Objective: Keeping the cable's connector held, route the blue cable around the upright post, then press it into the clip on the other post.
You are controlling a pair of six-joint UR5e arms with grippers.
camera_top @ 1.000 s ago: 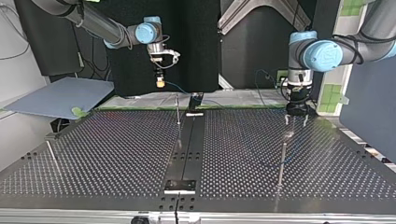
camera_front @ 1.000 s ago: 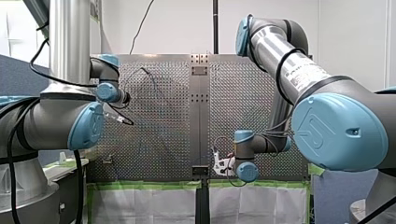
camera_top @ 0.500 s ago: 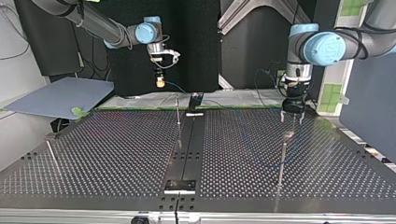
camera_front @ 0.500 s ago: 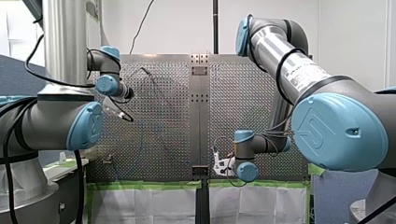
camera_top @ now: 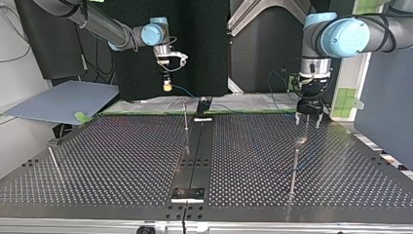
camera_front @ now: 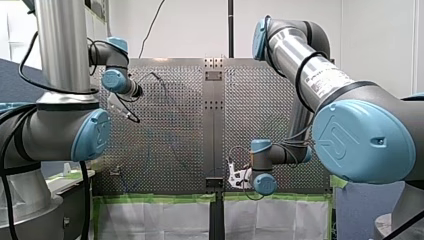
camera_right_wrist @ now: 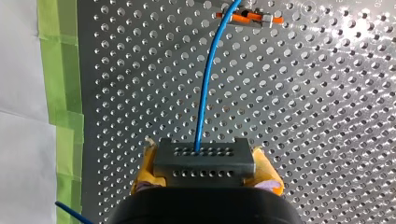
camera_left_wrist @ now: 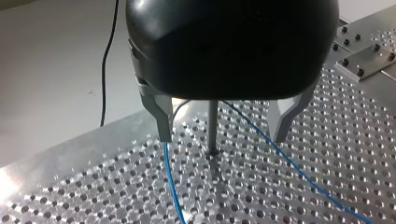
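**One gripper lifted off the post, cable left looped**

Little else has changed. In the top view the left gripper (camera_top: 307,122), at that view's right, is now held higher than it was a second ago, when its tips were down close to the top of the post (camera_left_wrist: 212,126). In the front view the same arm's wrist is likewise seen raised. The right gripper (camera_top: 167,87), at the top view's left, has not been moved.

The left gripper's metal fingers (camera_left_wrist: 162,112) are spread wide and nothing is held between them. In the left wrist view they stand on either side of the post, clear of it. The blue cable (camera_left_wrist: 169,177) is seen passing behind the post and coming out on both sides across the table (camera_top: 122,161), with one strand just beside a fingertip. The routing round the post is therefore judged done, and the lift is read as a release.

The connector (camera_right_wrist: 203,161) is kept clamped between the right gripper's yellow pads. From it the cable runs to the far orange clip (camera_right_wrist: 250,18) and is seen crossing it. Whether it is seated there cannot be told. If it is not, the pressing-in is what remains, and slack should be minded so that the loop is not pulled off the post.
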